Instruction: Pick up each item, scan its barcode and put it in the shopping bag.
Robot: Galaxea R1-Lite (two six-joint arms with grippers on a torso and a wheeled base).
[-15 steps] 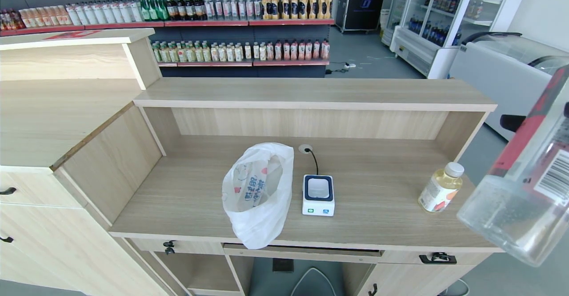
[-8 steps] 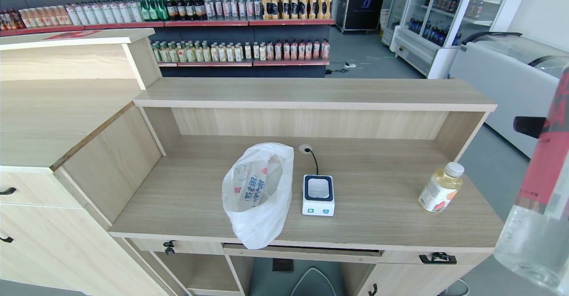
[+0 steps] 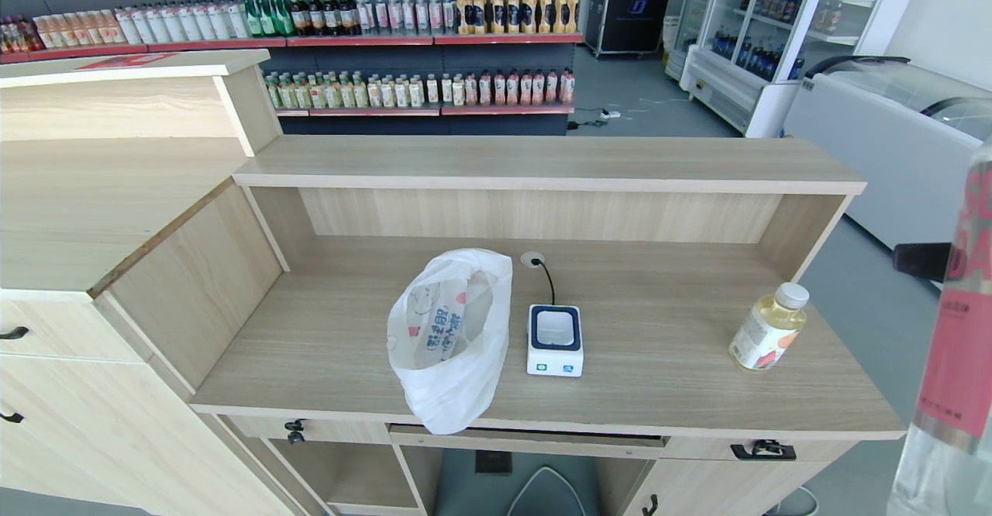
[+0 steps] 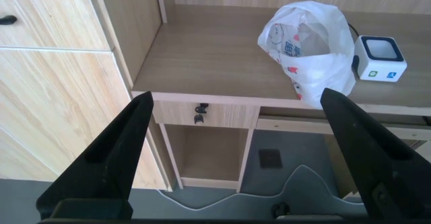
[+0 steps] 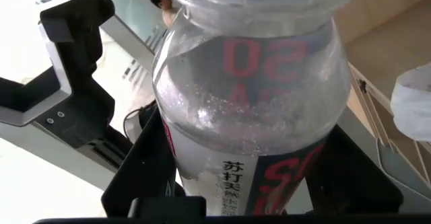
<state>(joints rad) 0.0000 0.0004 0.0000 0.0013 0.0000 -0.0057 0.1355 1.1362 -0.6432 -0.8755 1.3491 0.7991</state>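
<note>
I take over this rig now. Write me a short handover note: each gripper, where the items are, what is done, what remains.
Left gripper: open, empty, raised in front of the counter.
Right gripper: shut on the clear bottle, held off the counter's right end.
Shopping bag stands open beside the scanner; yellow bottle upright near the counter's right end.
Done: clear bottle picked up.
Left: scan and bag it (I cannot tell if it was scanned), then the yellow bottle.

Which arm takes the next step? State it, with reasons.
Right, most likely. The right gripper is shut on the clear bottle, so it only has to carry it to the scanner. The left gripper is open, empty, out in front of the counter.
</note>
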